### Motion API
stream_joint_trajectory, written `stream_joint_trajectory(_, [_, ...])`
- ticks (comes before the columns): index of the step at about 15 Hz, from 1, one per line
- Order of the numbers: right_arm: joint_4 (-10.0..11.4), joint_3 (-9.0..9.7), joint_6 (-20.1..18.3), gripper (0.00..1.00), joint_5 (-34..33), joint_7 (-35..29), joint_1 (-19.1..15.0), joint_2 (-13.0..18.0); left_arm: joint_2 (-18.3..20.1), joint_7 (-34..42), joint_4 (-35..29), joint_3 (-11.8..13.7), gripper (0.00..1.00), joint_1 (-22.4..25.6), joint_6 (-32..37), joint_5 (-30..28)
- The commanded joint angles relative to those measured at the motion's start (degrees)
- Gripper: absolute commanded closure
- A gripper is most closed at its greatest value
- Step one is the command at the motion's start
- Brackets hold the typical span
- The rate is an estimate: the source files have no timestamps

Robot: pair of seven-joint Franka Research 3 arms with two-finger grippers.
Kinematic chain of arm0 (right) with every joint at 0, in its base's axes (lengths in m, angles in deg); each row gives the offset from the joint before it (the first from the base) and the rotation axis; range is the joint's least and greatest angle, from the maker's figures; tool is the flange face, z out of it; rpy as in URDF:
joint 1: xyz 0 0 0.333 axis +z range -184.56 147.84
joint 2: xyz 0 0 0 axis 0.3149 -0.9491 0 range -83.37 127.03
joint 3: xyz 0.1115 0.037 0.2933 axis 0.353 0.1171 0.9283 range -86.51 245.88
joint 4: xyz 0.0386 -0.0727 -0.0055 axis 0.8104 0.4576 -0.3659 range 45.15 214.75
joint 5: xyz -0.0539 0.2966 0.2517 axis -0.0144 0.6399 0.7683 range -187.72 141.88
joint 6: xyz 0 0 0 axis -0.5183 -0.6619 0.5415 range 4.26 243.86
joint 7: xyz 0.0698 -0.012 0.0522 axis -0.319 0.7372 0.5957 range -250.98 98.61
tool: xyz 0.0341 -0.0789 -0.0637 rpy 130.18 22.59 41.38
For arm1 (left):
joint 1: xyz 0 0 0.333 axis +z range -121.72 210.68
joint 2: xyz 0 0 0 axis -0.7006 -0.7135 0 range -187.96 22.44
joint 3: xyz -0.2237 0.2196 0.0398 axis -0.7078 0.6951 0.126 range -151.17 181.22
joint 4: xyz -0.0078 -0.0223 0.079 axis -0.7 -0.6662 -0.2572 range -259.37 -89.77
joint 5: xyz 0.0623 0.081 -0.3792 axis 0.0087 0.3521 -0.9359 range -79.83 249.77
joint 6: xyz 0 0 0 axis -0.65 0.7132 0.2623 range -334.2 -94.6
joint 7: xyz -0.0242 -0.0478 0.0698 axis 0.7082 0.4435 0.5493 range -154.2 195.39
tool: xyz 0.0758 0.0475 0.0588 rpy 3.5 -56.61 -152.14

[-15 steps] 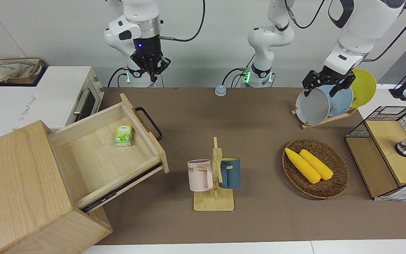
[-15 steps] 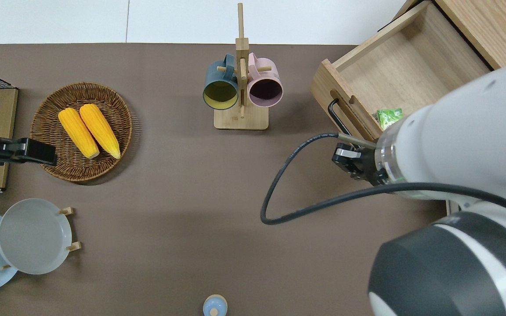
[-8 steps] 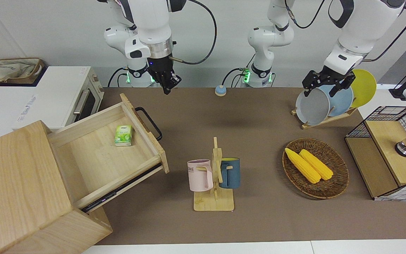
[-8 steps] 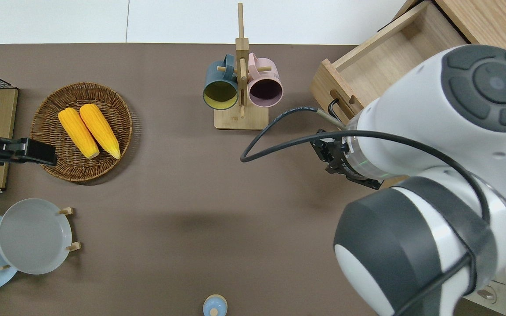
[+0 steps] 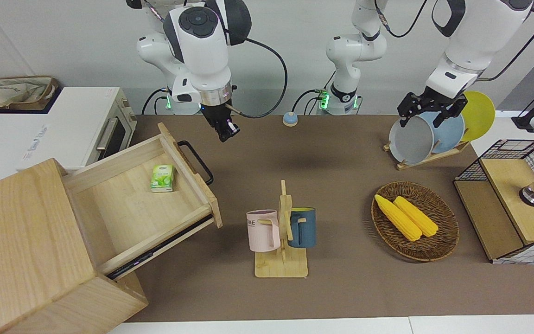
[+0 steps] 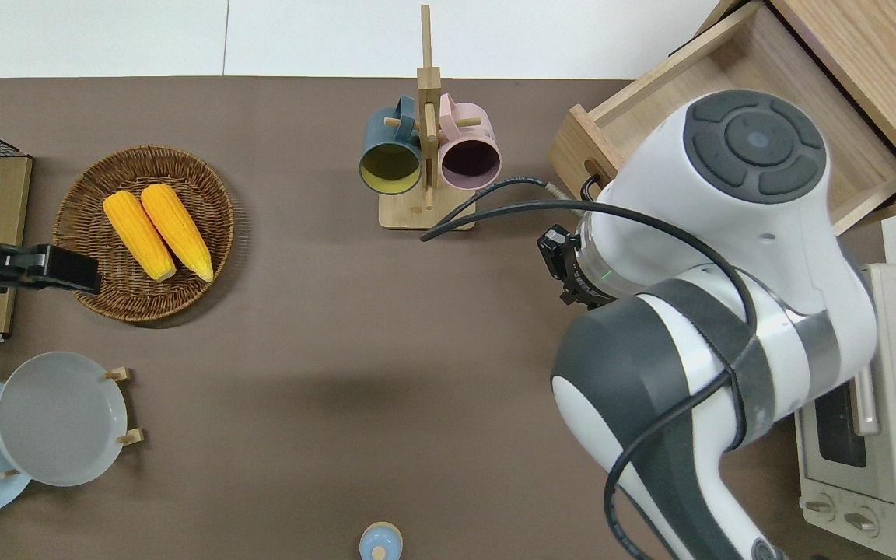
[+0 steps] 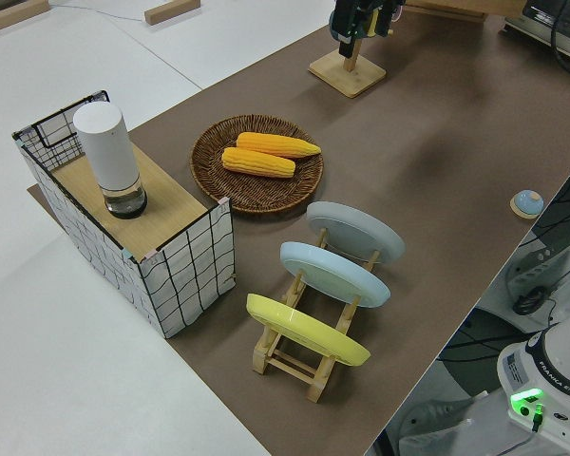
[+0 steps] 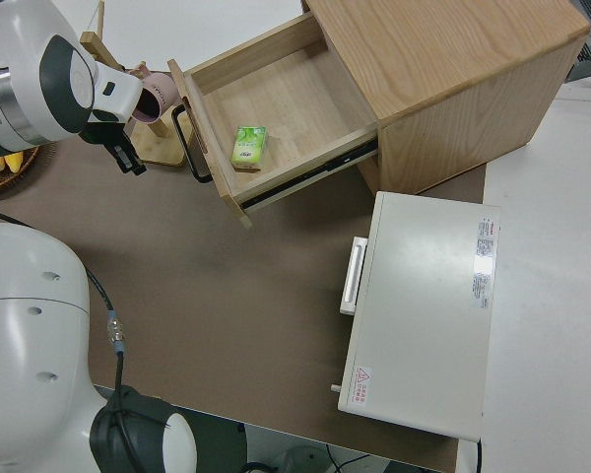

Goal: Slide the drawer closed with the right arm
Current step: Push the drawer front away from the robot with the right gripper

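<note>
- The table (image 5: 341, 153), covered in a brown mat, carries everything.
- The pale wooden cabinet (image 5: 21, 246) stands at the right arm's end of the table, at the edge far from the robots.
- The right arm (image 5: 200, 51) reaches out over the mat, bent downward at the wrist.
- The drawer (image 5: 142, 195) is pulled well out of the cabinet, its black loop handle (image 5: 196, 161) facing the open mat; a small green packet (image 5: 162, 178) lies inside it.
- The white toaster oven (image 8: 419, 313) sits beside the cabinet, nearer the robots.
- The left arm is parked.
- The mug rack (image 5: 282, 236) with a pink and a blue mug stands near the middle of the table, near the drawer's front.
- The right gripper (image 5: 226, 132) hangs over bare mat just beside the handle, not touching it; whether its fingers are spread or pressed together, I cannot tell.
</note>
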Motion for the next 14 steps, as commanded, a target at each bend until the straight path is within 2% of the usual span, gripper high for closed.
stream_joint_trajectory(1, [2.9,-0.02,1.5,1.0,0.4,-2.1,-0.3,0.4,0.3,-0.6,0.6,0.0,0.01,-0.4,1.0,1.0])
stream_joint_trajectory(4, [3.8,-0.02,3.2,1.0,-0.3,-2.1,-0.4,0.4,0.3,-0.6,0.6,0.0,0.01,-0.4,1.0,1.0])
stream_joint_trajectory(11, [3.4,-0.02,7.2,1.0,-2.5,-1.8,-1.4,-2.5,0.3,-0.6,0.6,0.0,0.01,-0.4,1.0,1.0])
stream_joint_trajectory(14, [3.4,-0.02,7.5,1.0,-2.7,-1.8,-1.4,-3.3,0.2,-0.6,0.5,0.0,0.01,-0.4,1.0,1.0])
